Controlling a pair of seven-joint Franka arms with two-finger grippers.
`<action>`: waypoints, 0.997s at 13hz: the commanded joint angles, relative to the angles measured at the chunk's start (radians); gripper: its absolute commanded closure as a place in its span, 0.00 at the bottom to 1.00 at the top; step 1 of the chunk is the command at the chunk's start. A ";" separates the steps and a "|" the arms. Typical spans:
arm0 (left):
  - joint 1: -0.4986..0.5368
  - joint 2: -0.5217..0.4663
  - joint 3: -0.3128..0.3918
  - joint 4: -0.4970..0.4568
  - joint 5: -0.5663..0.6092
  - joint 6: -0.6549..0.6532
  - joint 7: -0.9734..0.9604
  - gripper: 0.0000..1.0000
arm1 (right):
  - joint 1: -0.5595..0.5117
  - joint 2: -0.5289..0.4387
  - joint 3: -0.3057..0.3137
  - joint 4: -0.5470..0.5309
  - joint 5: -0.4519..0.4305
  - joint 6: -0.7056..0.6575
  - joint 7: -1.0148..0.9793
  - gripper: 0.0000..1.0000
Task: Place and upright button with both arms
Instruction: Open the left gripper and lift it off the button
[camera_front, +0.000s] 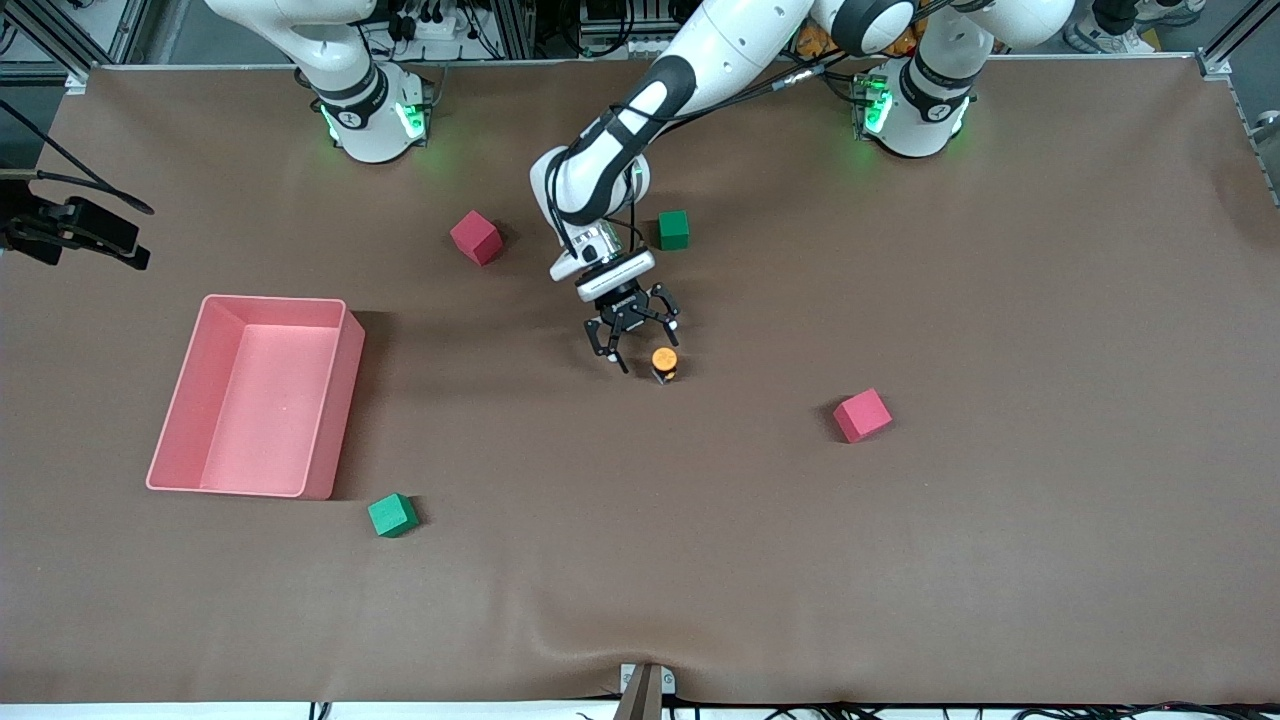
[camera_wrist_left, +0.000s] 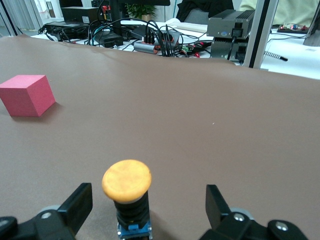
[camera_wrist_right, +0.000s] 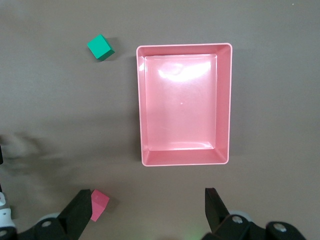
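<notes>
Front view: one button is seen standing upright on the brown table cover, orange cap up, near the middle. Two red cubes, two green cubes and one pink tray are counted. The left gripper is held just above the button with fingers spread apart and nothing clamped. The right gripper is kept high over the tray, fingers apart, that arm waiting. Cables and equipment are seen at the table's edge in the left wrist view.
</notes>
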 joint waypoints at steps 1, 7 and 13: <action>-0.002 -0.062 -0.010 -0.005 -0.067 -0.018 0.068 0.00 | 0.005 -0.007 0.002 -0.006 -0.009 0.005 0.011 0.00; 0.008 -0.214 -0.028 -0.027 -0.248 -0.048 0.207 0.00 | 0.000 -0.007 0.002 -0.006 -0.009 -0.001 0.011 0.00; 0.087 -0.423 -0.028 -0.068 -0.460 -0.047 0.453 0.00 | 0.002 -0.005 0.002 -0.009 -0.009 -0.001 0.011 0.00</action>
